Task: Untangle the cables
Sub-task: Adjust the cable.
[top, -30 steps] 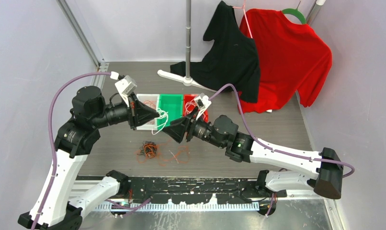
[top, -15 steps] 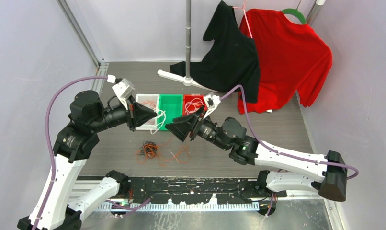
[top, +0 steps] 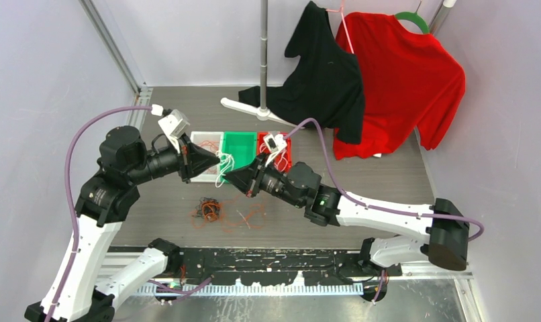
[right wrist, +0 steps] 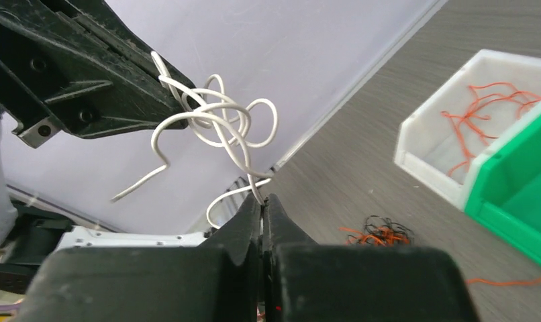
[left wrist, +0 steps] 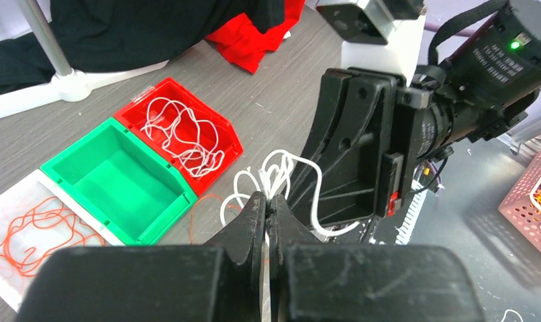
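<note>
**A:** Fingers (left wrist: 246, 225) of the left gripper (left wrist: 268, 200) – how do they stand?
**B:** Pressed together, with a white cable (left wrist: 281, 168) pinched at the tips. It bunches into loops just past them.
**A:** And the right gripper (right wrist: 262, 200)?
**B:** Closed as well, nipping one strand of the same white cable where it hangs below the loops. The two grippers meet nose to nose above the worktop (top: 388, 168), and the bunch is lifted off it between them.
**A:** What lies beyond?
**B:** Behind them, three bins in a row near the middle of the worktop. The white bin (right wrist: 429, 171) has an orange cable (right wrist: 486, 100) in it. The green bin (right wrist: 516, 201) is next, and the red bin (left wrist: 224, 144) has more white cables (left wrist: 180, 131) coiled inside.
**A:** Anything towards the near edge?
**B:** A small tangle (top: 207, 209) of orange and black cables, flat on the worktop, with a loose orange strand (top: 249, 215) just to its right
</note>
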`<action>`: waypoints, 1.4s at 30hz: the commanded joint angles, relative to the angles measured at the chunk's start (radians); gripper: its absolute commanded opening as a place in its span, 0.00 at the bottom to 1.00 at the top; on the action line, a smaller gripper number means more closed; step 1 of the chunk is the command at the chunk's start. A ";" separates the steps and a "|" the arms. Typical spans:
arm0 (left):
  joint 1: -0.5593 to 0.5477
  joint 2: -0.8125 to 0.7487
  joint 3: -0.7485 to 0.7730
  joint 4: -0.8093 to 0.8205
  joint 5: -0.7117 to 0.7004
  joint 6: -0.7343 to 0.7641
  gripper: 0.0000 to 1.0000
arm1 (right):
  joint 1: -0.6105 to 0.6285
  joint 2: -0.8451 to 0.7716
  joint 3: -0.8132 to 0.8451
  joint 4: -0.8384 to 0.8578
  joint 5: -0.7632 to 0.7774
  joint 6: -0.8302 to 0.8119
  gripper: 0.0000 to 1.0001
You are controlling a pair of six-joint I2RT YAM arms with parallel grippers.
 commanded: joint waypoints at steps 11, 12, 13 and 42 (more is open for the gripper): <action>-0.002 0.048 0.083 -0.130 0.223 0.026 0.00 | -0.013 -0.265 0.041 -0.340 0.224 -0.242 0.01; -0.002 0.056 0.089 -0.155 0.243 0.034 0.00 | -0.012 -0.267 0.050 -0.356 0.224 -0.255 0.01; -0.002 0.060 0.096 -0.174 0.261 0.044 0.00 | -0.013 -0.268 0.057 -0.374 0.241 -0.268 0.01; -0.002 -0.020 0.072 -0.198 -0.122 0.323 0.00 | -0.014 -0.467 0.031 -0.519 0.427 -0.352 0.01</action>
